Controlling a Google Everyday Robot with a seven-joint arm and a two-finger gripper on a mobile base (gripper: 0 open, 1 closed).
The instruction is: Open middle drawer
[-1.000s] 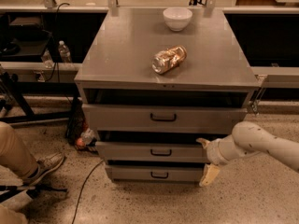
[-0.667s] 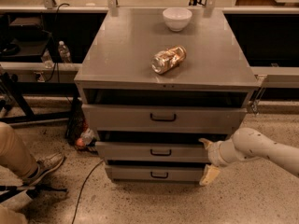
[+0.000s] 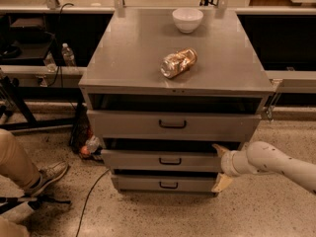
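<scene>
The grey metal cabinet (image 3: 143,48) has three stacked drawers. The middle drawer (image 3: 148,160) has a mid-sized front with a small black loop handle (image 3: 170,161) at its centre. A dark gap shows above its front. My gripper (image 3: 220,166) is at the right end of the middle drawer's front. It is open, with one pale fingertip (image 3: 218,149) at the drawer's top right corner and the other (image 3: 221,183) lower, beside the bottom drawer. The white arm (image 3: 276,162) comes in from the right.
The top drawer (image 3: 173,125) and the bottom drawer (image 3: 168,184) have similar handles. A white bowl (image 3: 187,19) and a lying can (image 3: 178,62) sit on the cabinet top. A person's leg and shoe (image 3: 47,176) are at the lower left. Bottles (image 3: 68,54) and cables are at the left.
The arm has shifted only slightly on the right. The gripper stays at the right end of the middle drawer, and the drawers have not visibly moved.
</scene>
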